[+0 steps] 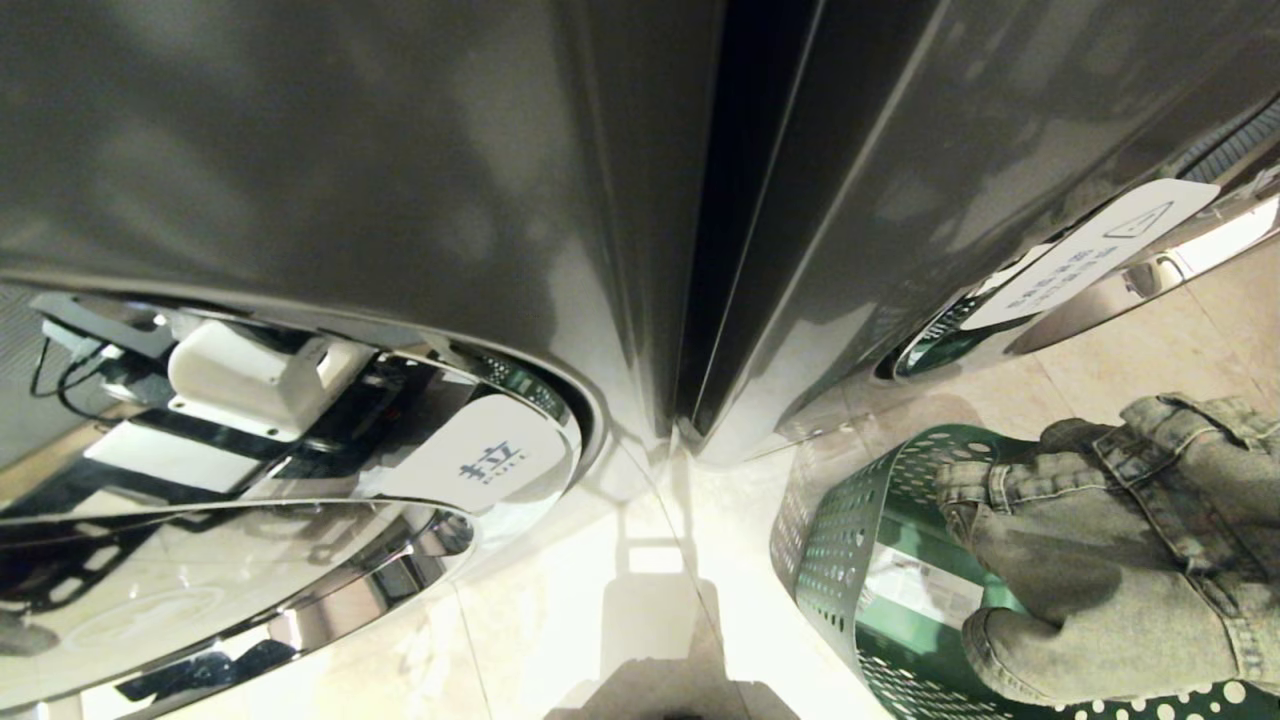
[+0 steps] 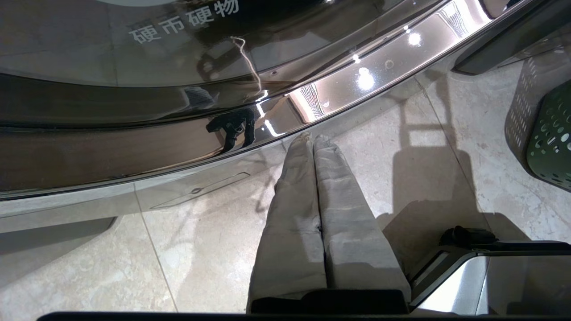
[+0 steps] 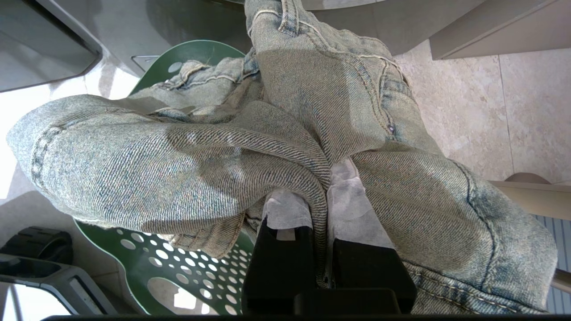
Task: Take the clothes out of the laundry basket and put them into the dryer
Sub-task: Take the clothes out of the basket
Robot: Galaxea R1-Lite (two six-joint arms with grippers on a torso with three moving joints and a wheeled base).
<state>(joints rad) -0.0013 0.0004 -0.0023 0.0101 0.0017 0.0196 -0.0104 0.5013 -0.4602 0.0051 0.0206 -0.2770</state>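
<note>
Denim fold pinched tight in my right gripper (image 3: 324,209), over the basket.

My right gripper's cloth-wrapped fingers (image 3: 285,209) are clamped on a ridge of the faded jeans (image 3: 187,160), which bulge out to both sides and drape across the green perforated laundry basket (image 3: 178,267); only the right wrist view shows this grip, while the head view gives me just the jeans (image 1: 1120,560) heaped over the basket's rim (image 1: 850,520) on the tiled floor (image 1: 650,600). My left gripper (image 2: 312,141) has its fingers pressed together on nothing, pointing at the dryer's chrome door ring (image 2: 379,67). In the head view I see two grey machines side by side, the round door (image 1: 300,500) on my left.
</note>
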